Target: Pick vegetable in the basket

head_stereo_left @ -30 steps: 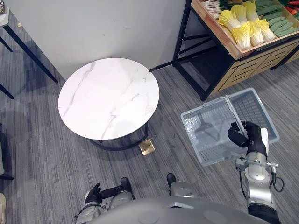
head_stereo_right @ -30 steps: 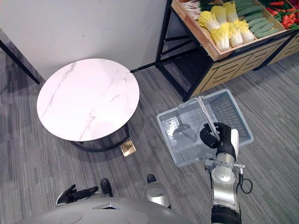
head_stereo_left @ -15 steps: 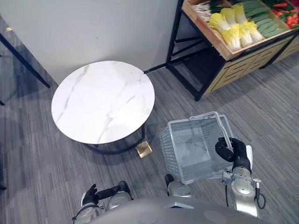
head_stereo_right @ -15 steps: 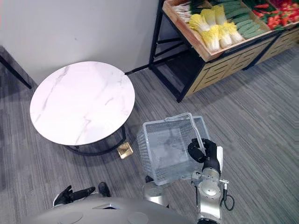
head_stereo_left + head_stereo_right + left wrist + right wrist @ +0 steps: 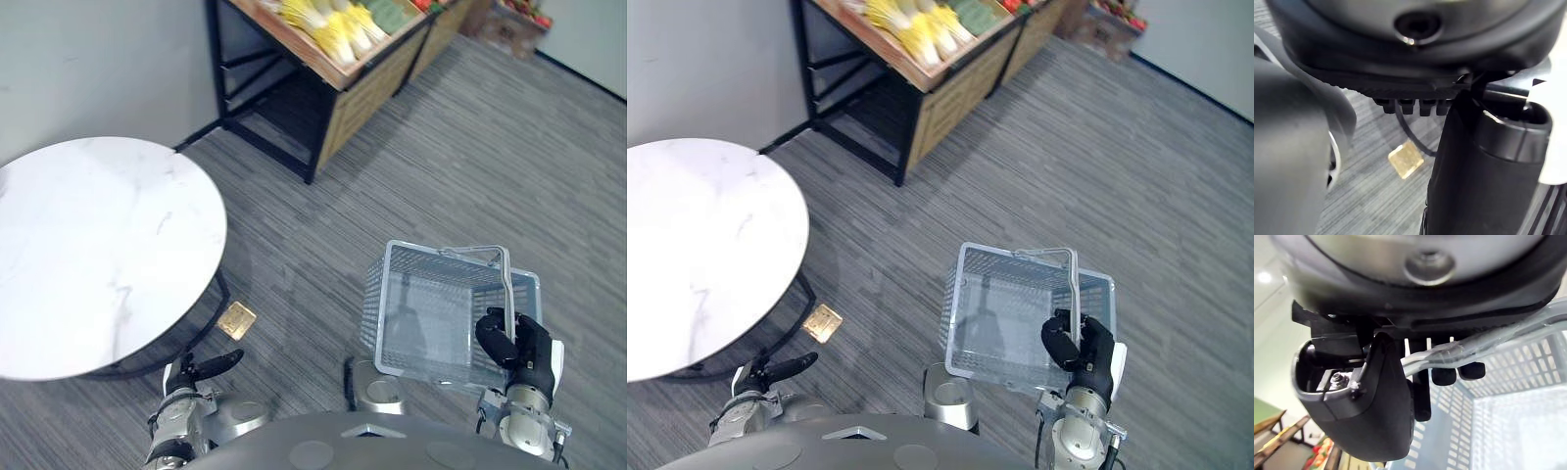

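Observation:
A clear plastic basket [image 5: 431, 313] hangs above the floor at the lower right, empty inside. My right hand [image 5: 516, 345] is shut on its grey handle [image 5: 505, 284]; in the right wrist view the fingers [image 5: 1444, 374] curl round that handle [image 5: 1488, 345]. Yellow cabbages [image 5: 328, 24] and green vegetables [image 5: 387, 12] lie in a wooden display shelf [image 5: 372, 69] at the far top. My left hand [image 5: 201, 365] hangs low at the bottom left with straight fingers, holding nothing.
A round white marble table [image 5: 88, 255] on a black frame stands at the left. A small gold square [image 5: 236, 319] lies on the grey carpet beside it. A white wall [image 5: 98, 69] runs behind the table.
The camera has swung to the right, so the table and shelf slid left in the picture. The basket stays in my right hand and now hangs more level.

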Controlling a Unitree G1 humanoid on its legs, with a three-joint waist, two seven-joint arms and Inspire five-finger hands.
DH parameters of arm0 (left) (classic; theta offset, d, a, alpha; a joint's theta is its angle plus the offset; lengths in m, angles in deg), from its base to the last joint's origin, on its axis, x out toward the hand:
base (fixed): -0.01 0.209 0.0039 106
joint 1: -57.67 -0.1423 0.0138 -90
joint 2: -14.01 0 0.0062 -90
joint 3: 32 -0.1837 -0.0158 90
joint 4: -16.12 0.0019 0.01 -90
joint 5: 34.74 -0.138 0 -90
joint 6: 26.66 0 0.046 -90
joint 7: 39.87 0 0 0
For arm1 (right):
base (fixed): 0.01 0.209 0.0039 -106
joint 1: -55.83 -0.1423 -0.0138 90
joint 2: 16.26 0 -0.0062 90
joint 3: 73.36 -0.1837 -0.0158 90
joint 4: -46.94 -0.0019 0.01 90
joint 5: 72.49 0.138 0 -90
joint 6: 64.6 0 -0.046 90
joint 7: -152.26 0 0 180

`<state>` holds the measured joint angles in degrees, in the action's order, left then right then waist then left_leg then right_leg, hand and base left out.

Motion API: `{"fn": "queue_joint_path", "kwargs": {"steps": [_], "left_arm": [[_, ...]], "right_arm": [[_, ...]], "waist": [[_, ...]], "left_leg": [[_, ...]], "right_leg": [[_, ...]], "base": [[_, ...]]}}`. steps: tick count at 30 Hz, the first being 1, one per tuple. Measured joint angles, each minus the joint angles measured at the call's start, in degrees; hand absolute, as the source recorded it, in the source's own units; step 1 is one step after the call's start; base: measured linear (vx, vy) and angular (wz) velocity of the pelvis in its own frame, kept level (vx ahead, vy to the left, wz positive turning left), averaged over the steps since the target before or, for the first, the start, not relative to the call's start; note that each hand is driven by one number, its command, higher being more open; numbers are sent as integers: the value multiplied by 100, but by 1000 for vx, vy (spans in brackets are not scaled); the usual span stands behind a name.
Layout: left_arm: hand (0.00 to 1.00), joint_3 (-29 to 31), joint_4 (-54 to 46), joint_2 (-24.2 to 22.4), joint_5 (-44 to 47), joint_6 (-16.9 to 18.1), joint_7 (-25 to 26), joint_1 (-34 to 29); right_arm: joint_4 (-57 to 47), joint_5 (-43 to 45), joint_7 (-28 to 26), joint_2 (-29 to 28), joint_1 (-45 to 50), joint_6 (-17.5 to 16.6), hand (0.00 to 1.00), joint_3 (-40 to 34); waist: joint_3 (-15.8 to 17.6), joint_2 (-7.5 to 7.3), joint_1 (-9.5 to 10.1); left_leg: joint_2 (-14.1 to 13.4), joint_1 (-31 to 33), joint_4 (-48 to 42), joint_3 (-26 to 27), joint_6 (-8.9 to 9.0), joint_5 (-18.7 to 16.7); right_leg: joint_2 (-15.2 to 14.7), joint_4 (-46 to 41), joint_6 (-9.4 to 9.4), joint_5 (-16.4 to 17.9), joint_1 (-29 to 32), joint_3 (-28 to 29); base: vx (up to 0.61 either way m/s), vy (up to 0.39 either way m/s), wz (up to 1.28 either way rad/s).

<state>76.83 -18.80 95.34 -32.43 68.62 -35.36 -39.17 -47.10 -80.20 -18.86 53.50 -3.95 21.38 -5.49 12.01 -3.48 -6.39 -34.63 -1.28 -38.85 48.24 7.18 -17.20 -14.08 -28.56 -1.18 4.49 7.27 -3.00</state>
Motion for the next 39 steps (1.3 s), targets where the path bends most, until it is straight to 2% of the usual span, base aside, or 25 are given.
{"fn": "queue_joint_path", "kwargs": {"steps": [2, 3, 4, 5, 6, 7, 9, 11, 12, 13, 15, 18, 19, 20, 21, 22, 24, 25, 26, 27, 28, 30, 31, 35, 39], "left_arm": [[100, 20, 66, 50, 0, -12, -3, 33], [100, 18, 232, 36, -1, -30, -30, 91], [100, 14, 368, 12, -8, -29, -91, 115], [100, 13, 411, -29, -8, -29, -103, 163], [100, 6, 377, -118, -4, -8, -102, 195], [100, 25, 363, 1, 5, -10, -71, 174], [100, 45, 368, 37, 12, -24, 5, 218], [100, 66, 294, -19, 13, 8, 26, 241], [100, 71, 296, -52, 12, 8, 35, 248], [100, 71, 299, -69, 12, 7, 39, 275], [100, 62, 305, -103, 14, 1, 68, 308], [100, -66, 294, -263, 31, -1, 119, 305], [100, -178, 294, -298, 37, -1, 118, 293], [100, -266, 293, -311, 38, -1, 101, 257], [100, -343, 256, -349, 35, 69, 110, 220], [100, -362, 227, -357, 57, 128, 95, 213], [100, -360, 225, -360, 296, 200, 125, 83], [100, -332, 228, -381, 444, 219, 132, -68], [100, -306, 252, -426, 524, 218, 151, -276], [100, -293, 287, -446, 551, 218, 153, -307], [100, -270, 342, -468, 593, 215, 153, -281], [100, -205, 357, -448, 613, 207, 142, -269], [100, -148, 409, -467, 608, 193, 149, -274], [100, -98, 409, -468, 483, 168, 161, -263], [100, -377, 285, -456, 404, 170, 170, -105]], "right_arm": [[266, -28, 0, 108, -273, -6, 0, -10], [626, -37, 0, 303, -630, 12, 0, 21], [1001, -88, 4, 420, -1024, 34, 0, 37], [1157, -102, 19, 470, -1150, 46, 0, 8], [1343, -104, 30, 553, -1335, 93, 0, -35], [1603, -110, 4, 492, -1550, 131, 0, 87], [1608, -134, -11, 604, -1612, 128, 0, 147], [1607, -133, -11, 800, -1644, 128, 0, 144], [1604, -134, -11, 937, -1614, 128, 0, 140], [1546, -126, -10, 1033, -1533, 128, 0, 139], [1388, -102, -9, 1074, -1424, 119, 0, 139], [1129, -86, -5, 1074, -1291, 35, 0, 152], [1097, -82, 10, 1074, -1271, -22, 0, 184], [1092, -81, 23, 1074, -1276, -59, 0, 279], [1091, -80, 42, 1081, -1302, -108, 0, 434], [1108, -72, 62, 1078, -1385, -117, 0, 547], [1259, -25, 53, 1088, -1500, -137, 0, 889], [1392, 1, 30, 1087, -1619, -138, 0, 1102], [1493, 13, 15, 1053, -1674, -135, 0, 1269], [1491, 15, 13, 1051, -1649, -141, 0, 1307], [1491, 23, 13, 1053, -1646, -142, 0, 1315], [1491, 24, 20, 1096, -1650, -140, 0, 1313], [1491, 19, 16, 1140, -1635, -140, 0, 1342], [1495, 23, -10, 1254, -1562, -141, 0, 1514], [1546, 18, 0, 1255, -1286, -142, 0, 1477]], "waist": [[-101, -22, -36], [-110, 90, 13], [-89, 36, 5], [-102, 63, 2], [-185, 252, 108], [-191, -14, 338], [-192, 3, 269], [-192, 82, 157], [-229, 156, 116], [-242, 188, 89], [-244, 202, 48], [-248, 221, 2], [-246, 217, 4], [-233, 184, 16], [-198, 117, 87], [-185, 135, 179], [-160, 253, 439], [-130, 373, 618], [-138, 575, 725], [-134, 591, 728], [-125, 545, 699], [-96, 493, 728], [-86, 512, 776], [-96, 621, 767], [-147, 645, 699]], "left_leg": [[-27, 57, 57, 258, -6, 203], [-112, 142, 46, 393, -408, 543], [52, 330, -44, 383, -251, 378], [326, 455, 235, 377, -174, 220], [790, 594, 961, 502, -337, 356], [939, 270, 1242, 739, -216, 619], [885, 257, 1234, 874, -217, 632], [795, 254, 1242, 877, -255, 747], [727, 236, 1310, 857, -240, 833], [683, 172, 1385, 859, -212, 943], [687, 46, 1546, 883, -191, 1155], [712, -188, 1626, 917, -260, 1504], [708, -208, 1493, 678, -398, 1608], [631, -113, 1108, 205, -591, 1733], [769, 126, 907, -723, -473, 1154], [1101, 225, 1035, -1495, -397, 636], [1719, 305, 1245, -2886, -490, 65], [1997, 280, 1511, -3544, -567, 18], [2116, 120, 1756, -3926, -265, -4], [2151, 30, 1828, -3981, -185, -22], [2204, 27, 1812, -3903, -148, -19], [2319, 82, 1719, -3834, -145, -17], [2366, 56, 1689, -3780, -144, -15], [2430, -33, 1686, -3653, -137, 70], [2590, -147, 1929, -3584, -117, 483]], "right_leg": [[47, 136, -80, 66, 305, -406], [176, 418, 88, -85, 425, -638], [176, 709, 215, -296, 468, -835], [168, 955, 171, -471, 454, -944], [245, 1495, -15, -821, 410, -1375], [128, 1618, -142, -752, 399, -2194], [116, 1779, -189, -626, 250, -3143], [272, 1988, -187, -637, 134, -3213], [448, 2291, -149, -717, -32, -3300], [620, 2602, -117, -796, -216, -3342], [752, 2773, -110, -796, -379, -3363], [843, 2911, -51, -756, -559, -3174], [871, 2970, -37, -748, -626, -3060], [895, 2993, -2, -725, -690, -2874], [843, 2980, 21, -710, -715, -2550], [848, 2977, 45, -693, -688, -2224], [1049, 2946, 94, -662, -667, -1493], [1216, 2834, 69, -682, -654, -1029], [1451, 2707, -33, -697, -614, -571], [1460, 2705, -52, -704, -584, -465], [1413, 2650, -67, -694, -484, -365], [1355, 2568, -103, -729, -307, -87], [1334, 2595, -159, -768, -281, 73], [1311, 2817, -276, -897, -351, 328], [1153, 3081, -253, -968, -549, 286]], "base": [[20, -215, -103], [70, -263, -138], [75, -165, -114], [60, -73, -94], [102, 0, -132], [121, -11, -133], [109, -101, -53], [77, -154, 4], [71, -178, 8], [70, -181, 9], [61, -137, 1], [55, -79, -20], [55, -59, -48], [35, -35, -80], [17, 45, -109], [5, 132, -136], [-12, 172, -198], [-41, 213, -271], [-29, 204, -216], [33, 174, -139], [66, 116, -51], [24, 150, -60], [-8, 122, -61], [31, 37, -37], [53, -29, 4]]}}
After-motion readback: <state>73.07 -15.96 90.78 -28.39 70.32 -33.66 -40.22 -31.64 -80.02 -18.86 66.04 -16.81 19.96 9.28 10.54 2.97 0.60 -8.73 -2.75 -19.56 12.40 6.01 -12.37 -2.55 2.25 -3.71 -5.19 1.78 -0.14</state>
